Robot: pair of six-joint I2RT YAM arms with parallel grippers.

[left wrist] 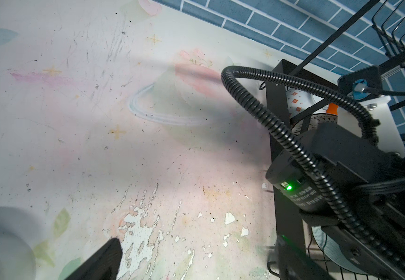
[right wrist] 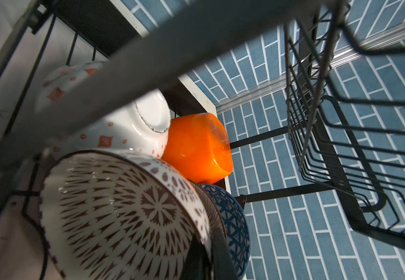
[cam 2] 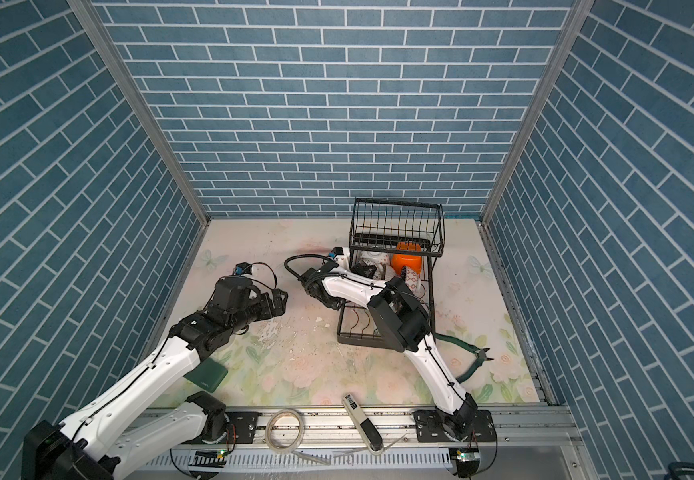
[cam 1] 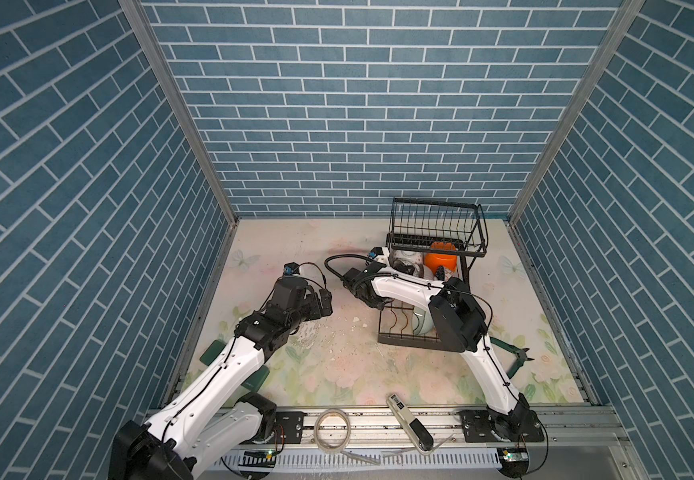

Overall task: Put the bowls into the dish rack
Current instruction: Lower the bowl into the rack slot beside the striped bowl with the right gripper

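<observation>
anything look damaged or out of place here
Yes. The floral table covering is flaked and peeling in the patch left of the dish rack in both top views. Green-handled cutters lie on the table right of the rack, odd among dishware.

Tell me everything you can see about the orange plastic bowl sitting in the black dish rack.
The orange rounded-square plastic bowl looks glossy and slightly translucent, with soft corners. It lies tipped on its side in the lower tier of the black wire dish rack, beneath the raised basket; the flat face that shows looks like its base. It rests against a white ceramic bowl with red-orange diamonds, and a blue patterned bowl sits close beside it.
</observation>
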